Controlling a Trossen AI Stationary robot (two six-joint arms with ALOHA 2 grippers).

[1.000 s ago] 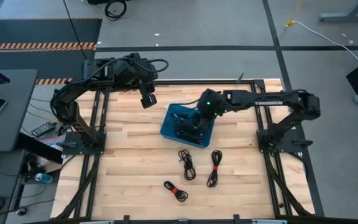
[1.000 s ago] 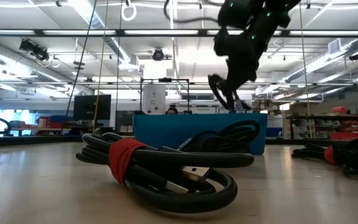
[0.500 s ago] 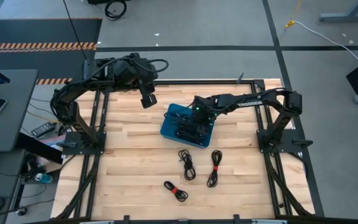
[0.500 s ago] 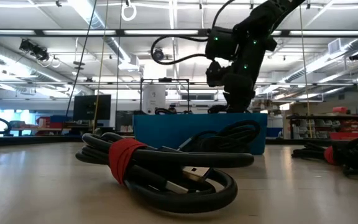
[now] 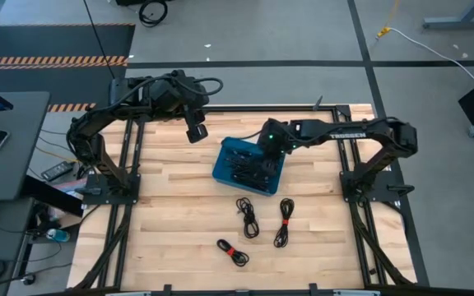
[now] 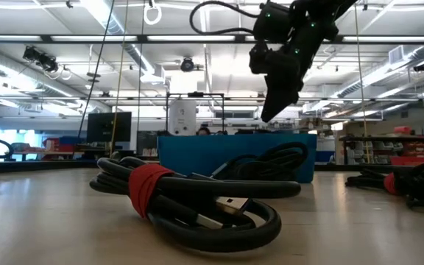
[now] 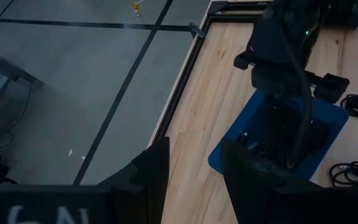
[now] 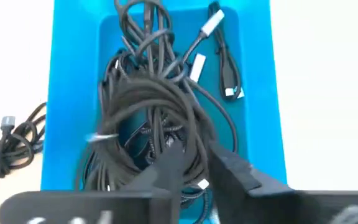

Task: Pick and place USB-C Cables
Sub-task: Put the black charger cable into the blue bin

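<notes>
The blue bin [image 5: 220,170] stands mid-table and holds several tangled black USB-C cables [image 8: 219,56]. My right gripper [image 5: 263,156] hovers over it, fingers pointing down, opening around strands of a black coil [image 8: 148,115]. Three more cable bundles lie flat on the wood nearer the near edge: one plain [image 5: 248,216], one with a red tie [image 5: 284,222], and another with a red tie [image 5: 233,252], which fills the low view [image 6: 182,199]. My left gripper [image 5: 196,134] waits open near the far-left edge, touching nothing. My right gripper comes from above, pointing down, with strands of the black coil [image 8: 188,134] between its two fingers [image 8: 166,165]. The fingers hide the exact place of contact. The coil spreads below the fingers, over the other cables in the bin; whether it is lifted clear cannot be seen.
The bin's walls [image 8: 73,93] rise around the cables. A dark metal frame [image 5: 348,177] edges the table, with arm bases at left and right. Bare wood [image 5: 171,222] lies left of the bundles on the table. In the left wrist view, the floor [image 7: 73,93] lies beyond the far edge.
My right gripper, shut above the bin a second ago, is now slightly lower with its fingers opening. The bundles on the table have stayed put.
</notes>
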